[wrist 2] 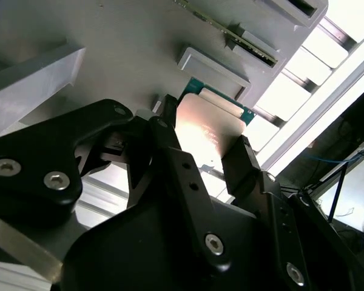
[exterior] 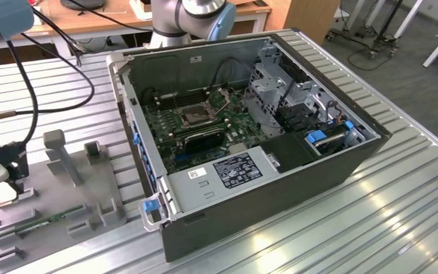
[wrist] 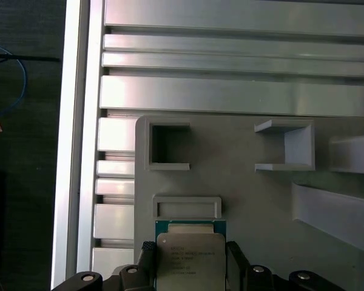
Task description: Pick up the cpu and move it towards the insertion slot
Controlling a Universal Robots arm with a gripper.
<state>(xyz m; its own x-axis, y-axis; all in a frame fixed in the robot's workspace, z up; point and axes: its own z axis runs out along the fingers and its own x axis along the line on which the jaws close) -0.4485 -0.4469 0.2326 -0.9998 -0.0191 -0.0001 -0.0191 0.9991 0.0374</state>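
The cpu (wrist: 190, 262), a flat square chip with a silvery-beige top and green rim, is held above the grey holder plate (wrist: 242, 200) near its edge. My gripper (wrist: 190, 257) straddles it, one black finger against each side edge, so it is shut on the chip. The second wrist view shows the same grip: the cpu (wrist 2: 209, 127) sits between the fingers (wrist 2: 242, 160). In the exterior view my gripper (exterior: 6, 182) hangs at the far left over the plate. The insertion slot (exterior: 196, 114) is the silver-framed socket inside the open computer case, well to the exterior view's right.
The open computer case (exterior: 280, 188) stands on the slatted metal table (exterior: 401, 217). The grey plate (exterior: 59, 197) carries upright posts and a thin green memory stick (exterior: 48, 220). Black cables (exterior: 59, 68) trail over the table at the back left.
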